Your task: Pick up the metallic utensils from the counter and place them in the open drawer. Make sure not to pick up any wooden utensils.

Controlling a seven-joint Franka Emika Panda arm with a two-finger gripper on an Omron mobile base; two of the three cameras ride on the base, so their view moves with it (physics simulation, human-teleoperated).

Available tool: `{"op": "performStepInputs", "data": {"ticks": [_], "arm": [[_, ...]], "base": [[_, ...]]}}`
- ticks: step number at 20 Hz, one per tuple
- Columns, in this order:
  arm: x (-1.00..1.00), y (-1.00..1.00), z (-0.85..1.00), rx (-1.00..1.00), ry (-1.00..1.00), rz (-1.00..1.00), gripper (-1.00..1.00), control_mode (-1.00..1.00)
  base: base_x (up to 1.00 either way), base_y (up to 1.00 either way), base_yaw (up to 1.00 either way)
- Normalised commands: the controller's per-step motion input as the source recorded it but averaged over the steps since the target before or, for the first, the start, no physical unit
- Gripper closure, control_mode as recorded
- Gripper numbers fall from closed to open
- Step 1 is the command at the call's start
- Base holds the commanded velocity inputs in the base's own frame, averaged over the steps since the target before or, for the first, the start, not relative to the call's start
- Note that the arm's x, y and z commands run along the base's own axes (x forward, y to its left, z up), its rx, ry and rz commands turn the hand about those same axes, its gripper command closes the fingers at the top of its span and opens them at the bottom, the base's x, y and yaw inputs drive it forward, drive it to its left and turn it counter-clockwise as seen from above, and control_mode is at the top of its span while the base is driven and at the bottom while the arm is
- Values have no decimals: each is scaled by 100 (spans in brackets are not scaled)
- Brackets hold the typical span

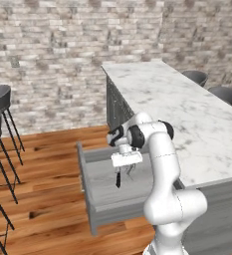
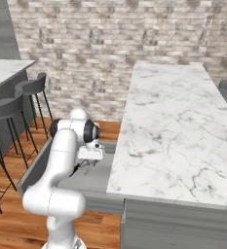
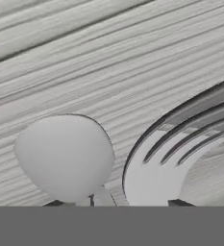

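Nearest to me, in the hand view, my gripper [image 3: 118, 204] looked straight down at the spoon [image 3: 65, 156] and the fork [image 3: 166, 163]. They lay side by side on the grey floor of the drawer [image 1: 95, 199], spoon bowl to the left and fork head to the right, the two close together without my being able to say whether they touched. Both heads pointed up that view, so their long axes ran back towards me and their handles passed out of sight under my hand. The thin neck of the spoon ran down roughly midway between my two dark tips, which barely rose at the bottom edge. From so little of them I could not tell whether the gripper was parted or closed on a handle.

From the left base view, the gripper hung low over the middle of the pulled-out drawer, fingers down, with a slim dark thing [image 1: 118, 178] just beneath it; it could have been the black-handled knife or one of my own fingers, I could not say which.

Beyond the drawer and higher, the marble table [image 1: 187, 109] stretched away to my right. I judged any further pick would mean lifting clear and swinging right and up towards that slab
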Motion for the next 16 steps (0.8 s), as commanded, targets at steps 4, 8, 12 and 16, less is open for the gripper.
{"op": "performStepInputs", "data": {"ticks": [4,8,12,16], "arm": [[-23,2,3,0,-1,-4,-100,-100],[-44,16,11,0,-7,-3,-100,-100],[-44,39,7,0,-10,-3,-100,-100],[-37,37,-71,0,6,-1,-100,-100]], "base": [[0,0,0],[0,0,0],[0,0,0],[0,0,0]]}}
